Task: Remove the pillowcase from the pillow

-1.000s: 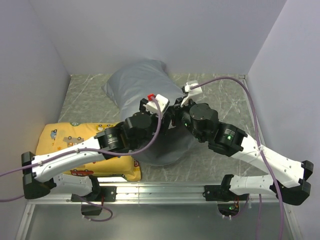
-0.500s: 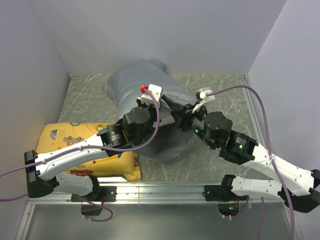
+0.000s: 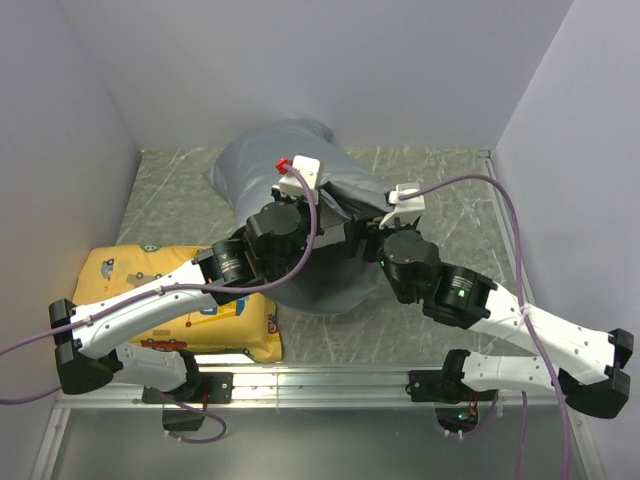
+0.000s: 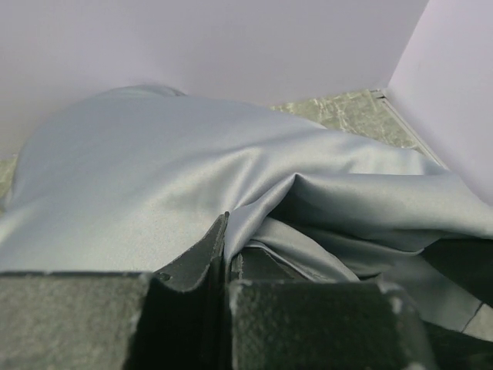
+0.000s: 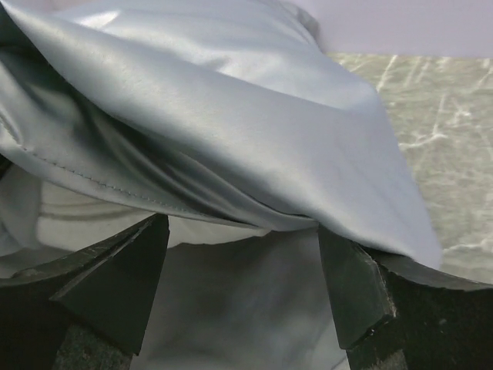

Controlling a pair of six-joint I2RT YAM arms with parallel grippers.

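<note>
Marbled tabletop (image 3: 450, 190) carries the pillowcase (image 3: 270, 160) at mid-back, with the yellow print pillow (image 3: 130, 270) at near left. Your left gripper (image 4: 228, 254) has closed and now pinches a fold of the grey cloth. Your right gripper (image 5: 243, 262) has let go and stands spread. The right wrist view shows the white pillow (image 5: 69, 223) under the hem.

Pale walls (image 3: 300, 60) (lilac-tinted) enclose grey marbled tabletop (image 3: 170, 200).

The pillowcase (image 3: 265, 165) is plain silvery grey with a soft sheen. The pillow (image 5: 65, 220) showing beneath it is white. At lower left, a yellow pillow (image 3: 130, 265) carries cartoon vehicles. The tabletop (image 3: 450, 215) is grey-green marble with pale veins, and the cable (image 3: 460, 178) is purple.
</note>
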